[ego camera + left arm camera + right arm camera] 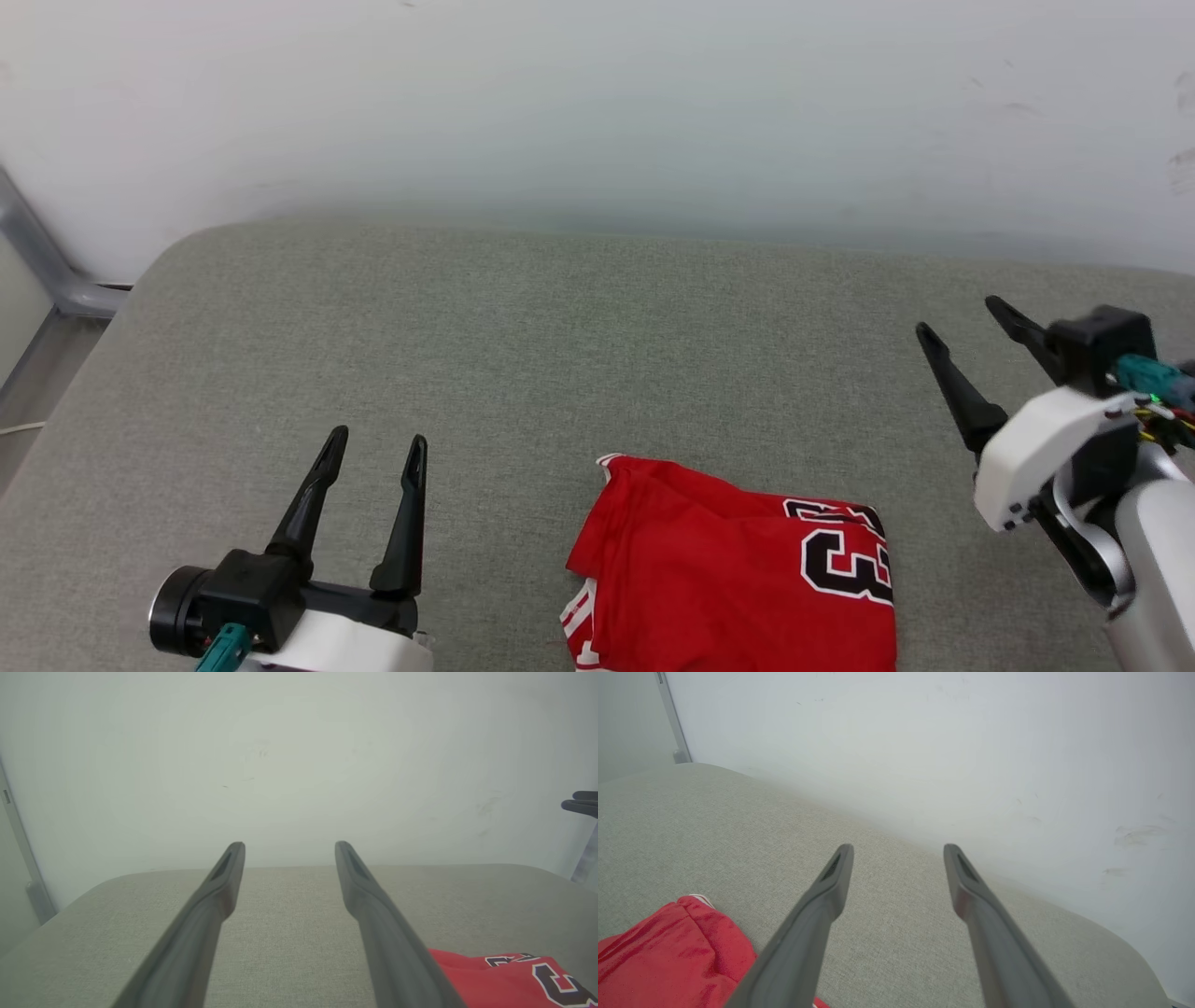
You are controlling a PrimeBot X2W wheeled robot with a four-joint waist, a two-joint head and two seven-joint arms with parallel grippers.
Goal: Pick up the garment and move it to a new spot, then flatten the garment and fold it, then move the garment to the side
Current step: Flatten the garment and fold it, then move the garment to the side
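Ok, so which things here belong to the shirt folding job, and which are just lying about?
Part of the job:
garment, lying folded on the cushion
left hand, open, apart from the garment
right hand, open, apart from the garment

Just there:
grey cushion, under it all
white wall
metal frame, far left
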